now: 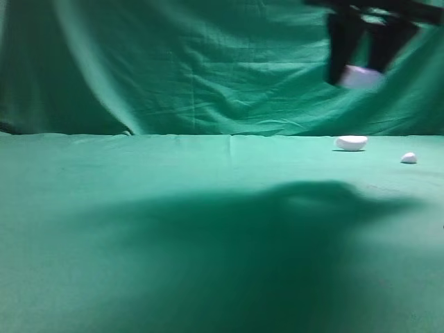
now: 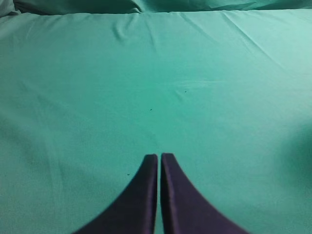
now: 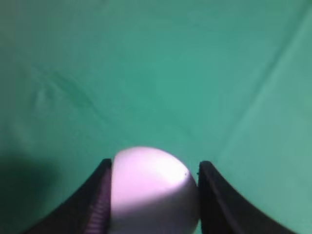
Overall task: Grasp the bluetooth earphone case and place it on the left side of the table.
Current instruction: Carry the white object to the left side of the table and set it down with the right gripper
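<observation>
Bluetooth earphone case [image 3: 153,190], its lower part cut off, sits clamped between the right gripper [image 3: 155,168] jaws, held high at two o'clock above the table [image 1: 173,208]. Left gripper [image 2: 159,157] is closed on nothing. Farther off lie a blurred white lump [image 1: 351,143] and pebble [image 1: 408,158].

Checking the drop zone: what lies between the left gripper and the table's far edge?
Nothing: in the left wrist view only bare green cloth runs from the shut left gripper to the table edge. The case hangs in the right gripper.
</observation>
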Controlling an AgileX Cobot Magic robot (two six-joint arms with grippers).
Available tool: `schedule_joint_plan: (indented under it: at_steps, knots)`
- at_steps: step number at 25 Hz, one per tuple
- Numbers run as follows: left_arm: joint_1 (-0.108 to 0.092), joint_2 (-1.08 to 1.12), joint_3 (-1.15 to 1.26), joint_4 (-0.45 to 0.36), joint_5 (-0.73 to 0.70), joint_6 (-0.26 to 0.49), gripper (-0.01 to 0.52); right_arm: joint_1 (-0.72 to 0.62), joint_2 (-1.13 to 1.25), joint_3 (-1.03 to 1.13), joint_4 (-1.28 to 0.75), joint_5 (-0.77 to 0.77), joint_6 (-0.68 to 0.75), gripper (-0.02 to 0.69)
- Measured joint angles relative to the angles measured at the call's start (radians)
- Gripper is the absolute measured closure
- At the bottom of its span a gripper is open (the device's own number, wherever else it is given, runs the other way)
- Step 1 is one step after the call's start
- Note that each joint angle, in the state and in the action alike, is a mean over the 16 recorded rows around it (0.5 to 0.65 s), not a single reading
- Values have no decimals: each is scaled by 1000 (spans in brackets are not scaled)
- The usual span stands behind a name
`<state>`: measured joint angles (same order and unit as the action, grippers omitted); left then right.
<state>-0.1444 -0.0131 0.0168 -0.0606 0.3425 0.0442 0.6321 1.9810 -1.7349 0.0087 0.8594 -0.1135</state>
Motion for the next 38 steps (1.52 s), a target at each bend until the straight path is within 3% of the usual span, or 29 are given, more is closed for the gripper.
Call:
schedule_joint_plan:
  at_steps: [7,15,26,29,33,38]
  knots:
    - [0,0,0,0,0,0,514,172,231,-240,1,-11,1,345]
    - [0,0,0,0,0,0,514,236,413,-394,-2,5,4,342]
    - [0,0,0,0,0,0,514,240,438,-418,-5,45,47,183]
    - [0,0,0,0,0,0,514,240,411,-420,-10,88,73,167]
    - [0,0,0,0,0,0,514,240,350,-422,-31,174,108,235]
    - [0,0,0,0,0,0,514,240,242,-424,-71,284,142,413]
